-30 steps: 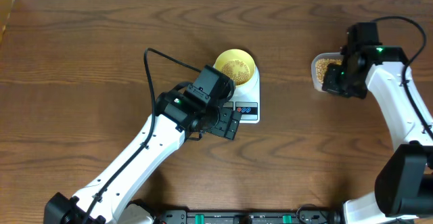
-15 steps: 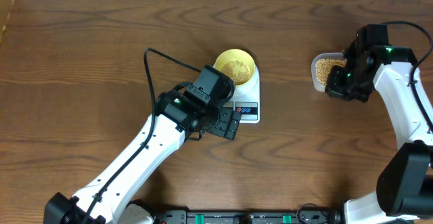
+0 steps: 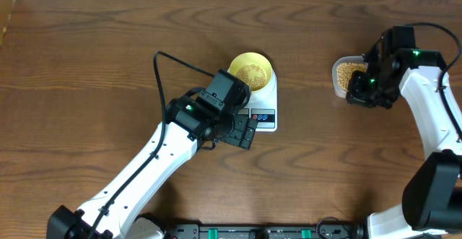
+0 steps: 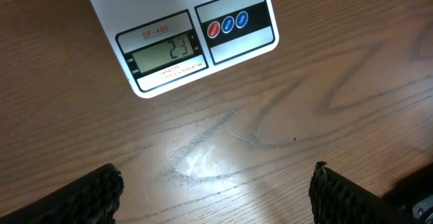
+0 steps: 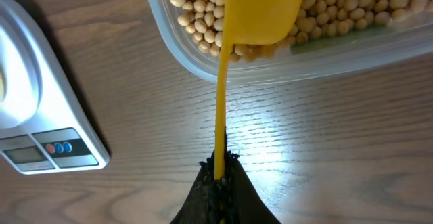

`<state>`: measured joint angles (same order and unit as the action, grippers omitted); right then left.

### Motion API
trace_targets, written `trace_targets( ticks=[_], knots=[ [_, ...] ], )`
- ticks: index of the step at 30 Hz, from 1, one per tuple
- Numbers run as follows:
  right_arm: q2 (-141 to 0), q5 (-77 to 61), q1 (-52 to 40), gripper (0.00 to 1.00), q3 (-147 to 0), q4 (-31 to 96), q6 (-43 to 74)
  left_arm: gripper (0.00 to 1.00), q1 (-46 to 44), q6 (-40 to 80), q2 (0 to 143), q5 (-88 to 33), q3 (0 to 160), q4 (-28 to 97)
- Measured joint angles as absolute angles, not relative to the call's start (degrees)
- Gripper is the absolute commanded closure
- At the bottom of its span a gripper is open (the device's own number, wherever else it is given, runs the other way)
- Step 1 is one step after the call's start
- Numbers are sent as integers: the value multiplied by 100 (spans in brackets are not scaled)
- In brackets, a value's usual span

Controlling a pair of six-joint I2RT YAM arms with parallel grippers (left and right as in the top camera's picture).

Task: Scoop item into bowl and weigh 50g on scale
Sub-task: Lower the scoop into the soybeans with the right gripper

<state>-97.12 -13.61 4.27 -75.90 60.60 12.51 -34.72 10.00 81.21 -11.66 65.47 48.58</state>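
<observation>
The wood surface (image 3: 108, 66) carries everything. The scale (image 3: 268, 94) sits just above centre of the overhead view, and the left wrist view shows its display reading 23, so by my reckoning you are under half of 50. Your left gripper (image 4: 213, 187) hangs just below the scale, jaws spread wide and empty. If it drifts up it could nudge the scale and spoil the reading.

At upper right is the clear tub (image 5: 325, 61). The bowl (image 3: 268, 67) rests on the scale platform, well apart from the tub.

Your right gripper (image 5: 220, 173) is clamped tight on the thin handle of the yellow scoop (image 5: 260, 11), whose cup lies in the tub among the beans (image 5: 196, 14). More beans already lie in the bowl.

Risks from here: a heaped scoop could overshoot, the narrow handle could twist in the grip, and the long carry could scatter beans.
</observation>
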Motion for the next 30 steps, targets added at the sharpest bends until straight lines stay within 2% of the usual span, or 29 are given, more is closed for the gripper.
trace_targets(
  ticks=[13,30],
  knots=[
    [-9712,-2088,1103,99,-7575,6066,871,9,-3472,1000,8121,-1166,6547,4856],
    [-10206,-2602,1151,99,-7555,6077,626,9,-3472,1000,8121,-1166,6547,4858]
  ],
)
